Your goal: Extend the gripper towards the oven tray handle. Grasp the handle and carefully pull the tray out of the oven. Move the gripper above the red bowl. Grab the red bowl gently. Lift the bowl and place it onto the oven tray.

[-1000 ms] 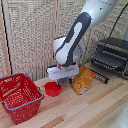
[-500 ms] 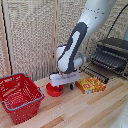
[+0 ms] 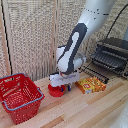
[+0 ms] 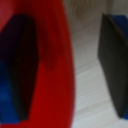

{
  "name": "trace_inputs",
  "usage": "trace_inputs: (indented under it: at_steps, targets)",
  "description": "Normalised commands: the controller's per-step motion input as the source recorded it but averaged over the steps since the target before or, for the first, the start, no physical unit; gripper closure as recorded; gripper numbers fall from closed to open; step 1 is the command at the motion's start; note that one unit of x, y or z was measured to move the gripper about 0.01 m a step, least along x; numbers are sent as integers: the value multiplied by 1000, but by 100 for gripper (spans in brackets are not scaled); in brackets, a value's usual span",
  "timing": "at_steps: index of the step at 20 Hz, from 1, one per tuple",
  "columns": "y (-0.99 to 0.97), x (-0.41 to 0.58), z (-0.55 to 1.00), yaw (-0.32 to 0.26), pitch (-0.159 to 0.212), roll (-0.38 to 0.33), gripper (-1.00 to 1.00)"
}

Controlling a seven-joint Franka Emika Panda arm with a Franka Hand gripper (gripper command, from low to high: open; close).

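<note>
On the wooden bench [image 3: 100, 107], the tray [image 3: 102, 67] is pulled out; the gripper [image 3: 61, 84], fingers spread, straddles the red bowl's [image 3: 56, 90] rim, lifting remains.

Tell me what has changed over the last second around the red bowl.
The gripper has come down onto the red bowl; in the wrist view one finger is inside the rim and the other outside, not visibly closed. The bowl is on the table. The yellow box, tilted before, now lies flat; the red basket, the oven and its pulled-out tray stayed put.
</note>
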Motion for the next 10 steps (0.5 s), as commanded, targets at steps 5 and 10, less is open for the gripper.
trace_inputs:
  at_steps: [5, 10]
  targets:
    - [-1, 165, 83, -136, 0, 18, 100]
    - [-16, 260, 367, -230, 30, 27, 100]
